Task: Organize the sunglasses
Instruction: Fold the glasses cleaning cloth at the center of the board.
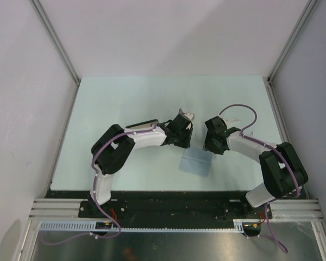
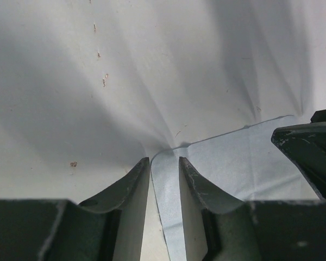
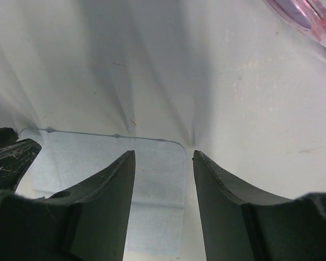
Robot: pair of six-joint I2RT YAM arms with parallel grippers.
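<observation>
The light blue cloth [image 1: 197, 163] lies flat on the table between my two grippers. My left gripper [image 1: 185, 142] is low over its far left corner; in the left wrist view the jaws [image 2: 164, 160] stand narrowly apart with the cloth [image 2: 233, 157] corner between them. My right gripper [image 1: 209, 148] is open over the far right corner, its jaws [image 3: 163, 153] straddling the cloth [image 3: 87, 157] edge. Only a pink piece of the sunglasses [image 3: 307, 16] shows, at the top right of the right wrist view. In the top view they are hidden.
The pale table [image 1: 125, 98] has grey walls on three sides and a black rail along the near edge. A dark oblong shape [image 1: 145, 124] peeks out behind the left forearm. Each wrist view shows the other gripper's finger at its edge [image 2: 309, 157] [image 3: 11, 157].
</observation>
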